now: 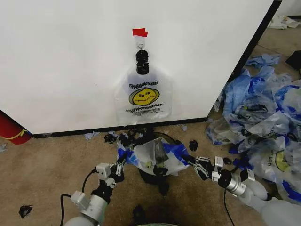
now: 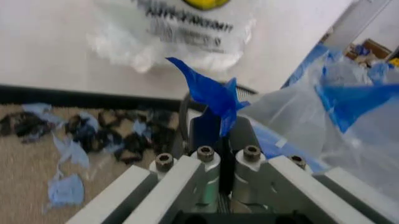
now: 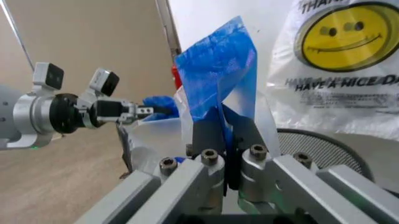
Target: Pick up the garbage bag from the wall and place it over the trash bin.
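Blue handles of a garbage bag (image 1: 149, 154) are pinched by the left tool (image 1: 119, 165) and right tool (image 1: 195, 163), stretched over the trash bin (image 1: 153, 175) below the wall (image 1: 70, 61).

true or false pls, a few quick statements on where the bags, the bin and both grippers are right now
1. A translucent plastic bag with a yellow smiley face hangs on the white wall panel from a black clip. True.
2. The left gripper is open and away from any bag. False: it is shut on a blue handle of the translucent bag spread over the bin.
3. The right gripper is shut on that bag's other blue handle. True.
4. The round black wire-mesh trash bin stands far from the wall. False: it stands just in front of it, below the hanging bag.
5. Bluish plastic bags are piled on the robot's left. False: they are on its right.
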You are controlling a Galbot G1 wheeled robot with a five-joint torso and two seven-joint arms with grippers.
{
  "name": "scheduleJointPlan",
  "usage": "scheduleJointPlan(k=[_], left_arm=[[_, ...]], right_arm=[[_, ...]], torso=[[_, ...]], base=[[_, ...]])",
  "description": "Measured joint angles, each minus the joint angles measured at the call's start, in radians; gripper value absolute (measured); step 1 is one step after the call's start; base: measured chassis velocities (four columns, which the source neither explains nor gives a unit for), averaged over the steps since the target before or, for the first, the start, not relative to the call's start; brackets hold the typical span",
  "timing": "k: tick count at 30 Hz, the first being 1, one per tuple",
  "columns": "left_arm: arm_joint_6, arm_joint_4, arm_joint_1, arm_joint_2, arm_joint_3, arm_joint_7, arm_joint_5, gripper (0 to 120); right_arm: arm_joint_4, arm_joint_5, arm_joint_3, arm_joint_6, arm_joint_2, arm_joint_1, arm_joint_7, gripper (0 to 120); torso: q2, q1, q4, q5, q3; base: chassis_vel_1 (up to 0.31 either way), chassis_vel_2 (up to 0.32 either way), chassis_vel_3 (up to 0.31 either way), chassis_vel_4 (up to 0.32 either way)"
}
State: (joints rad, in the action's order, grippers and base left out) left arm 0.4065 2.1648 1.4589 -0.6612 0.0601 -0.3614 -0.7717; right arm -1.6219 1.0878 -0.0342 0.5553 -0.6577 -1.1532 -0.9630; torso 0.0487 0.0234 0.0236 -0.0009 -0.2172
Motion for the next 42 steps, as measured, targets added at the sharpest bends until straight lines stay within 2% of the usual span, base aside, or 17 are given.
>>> scheduleJointPlan(k=[12,19,29,36,42], left_arm=[[0.014,-0.053,0.046,-0.058,0.040,0.006,0.063,0],[0.026,-0.077,0.093,-0.086,0.021,0.015,0.086,0],[0.038,-0.118,0.086,-0.122,0.054,0.022,0.111,0],[0.040,-0.158,0.038,-0.142,0.084,0.021,0.112,0],[0.048,-0.170,0.055,-0.147,0.093,0.022,0.119,0]], right_arm=[[0.050,-0.005,-0.004,0.032,-0.019,-0.031,-0.016,0],[0.124,-0.014,-0.001,0.050,-0.069,-0.037,-0.037,0],[0.184,0.000,-0.021,0.064,-0.106,-0.042,-0.023,0],[0.217,0.023,-0.019,0.058,-0.137,-0.027,0.051,0],[0.246,0.034,-0.020,0.055,-0.141,-0.030,0.047,0]], torso=[[0.000,0.000,0.0001,0.0000,0.000],[0.000,0.000,-0.0003,0.0004,0.000],[0.000,0.000,-0.0001,-0.0002,0.000],[0.000,0.000,0.0000,0.0000,0.000],[0.000,0.000,-0.0001,-0.0001,0.000]], base=[[0.000,0.000,0.000,0.000],[0.000,0.000,0.000,0.000],[0.000,0.000,0.000,0.000],[0.000,0.000,0.000,0.000],[0.000,0.000,0.000,0.000]])
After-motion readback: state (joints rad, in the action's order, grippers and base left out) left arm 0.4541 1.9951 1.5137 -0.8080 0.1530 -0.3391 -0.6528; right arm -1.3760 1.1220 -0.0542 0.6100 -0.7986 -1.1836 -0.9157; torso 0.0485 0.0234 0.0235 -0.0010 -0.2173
